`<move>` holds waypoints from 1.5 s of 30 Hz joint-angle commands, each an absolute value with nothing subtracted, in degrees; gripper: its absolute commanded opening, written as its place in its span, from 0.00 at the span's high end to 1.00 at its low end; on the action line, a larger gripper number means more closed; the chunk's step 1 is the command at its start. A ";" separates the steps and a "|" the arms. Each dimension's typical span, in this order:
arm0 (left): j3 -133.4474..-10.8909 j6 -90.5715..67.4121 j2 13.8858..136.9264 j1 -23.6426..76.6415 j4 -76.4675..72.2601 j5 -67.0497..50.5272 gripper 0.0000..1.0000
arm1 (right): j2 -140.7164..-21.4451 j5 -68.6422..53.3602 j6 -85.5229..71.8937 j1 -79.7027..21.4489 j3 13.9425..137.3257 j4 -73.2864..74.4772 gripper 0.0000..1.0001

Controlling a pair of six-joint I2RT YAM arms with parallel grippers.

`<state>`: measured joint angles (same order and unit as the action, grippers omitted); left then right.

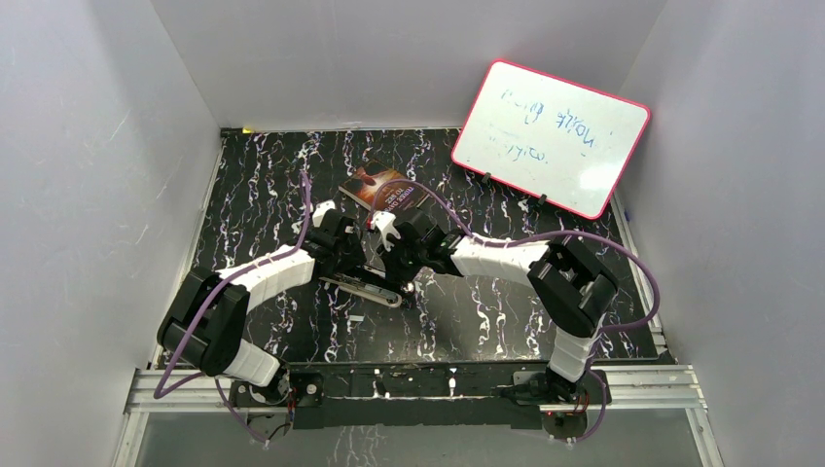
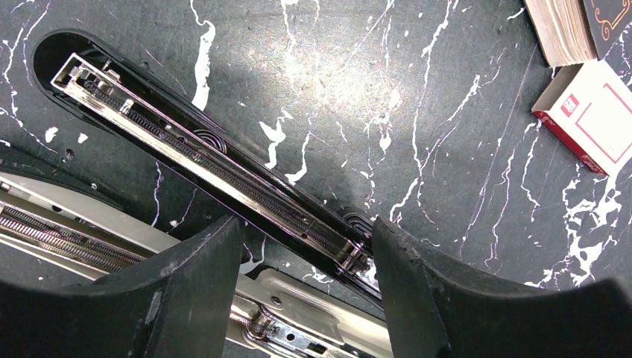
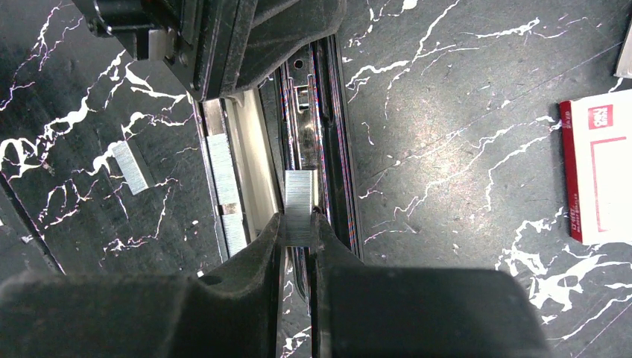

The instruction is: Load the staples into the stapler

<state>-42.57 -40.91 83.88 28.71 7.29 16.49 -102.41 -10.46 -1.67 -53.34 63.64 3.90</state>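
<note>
The stapler [image 1: 362, 288] lies opened flat on the black marbled table. Its black lid with the chrome spring rail [image 2: 201, 160] runs diagonally, and its silver magazine [image 3: 223, 160] holds grey strips. My right gripper [image 3: 299, 224] is shut on a short strip of staples [image 3: 299, 198], held just over the lid's rail beside the magazine. My left gripper [image 2: 309, 231] stands open with its fingers [image 2: 425, 291] astride the stapler's hinge end; the right finger meets the lid. Another strip of staples [image 3: 133, 168] lies loose on the table.
The white-and-red staple box [image 3: 600, 171] lies right of the stapler, also seen as the box [image 2: 592, 112] in the left wrist view. A book [image 1: 382, 189] lies behind both grippers. A pink-framed whiteboard [image 1: 550, 136] leans at the back right. White walls enclose the table.
</note>
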 commanded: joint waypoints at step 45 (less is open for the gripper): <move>-41.63 -39.24 82.27 28.71 10.20 17.24 0.39 | -103.13 -10.81 -1.66 -53.09 66.07 3.64 1.00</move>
<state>-42.57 -40.47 83.88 28.71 7.16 16.47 -102.50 -10.09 -2.31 -53.32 63.61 3.53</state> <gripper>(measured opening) 0.614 0.194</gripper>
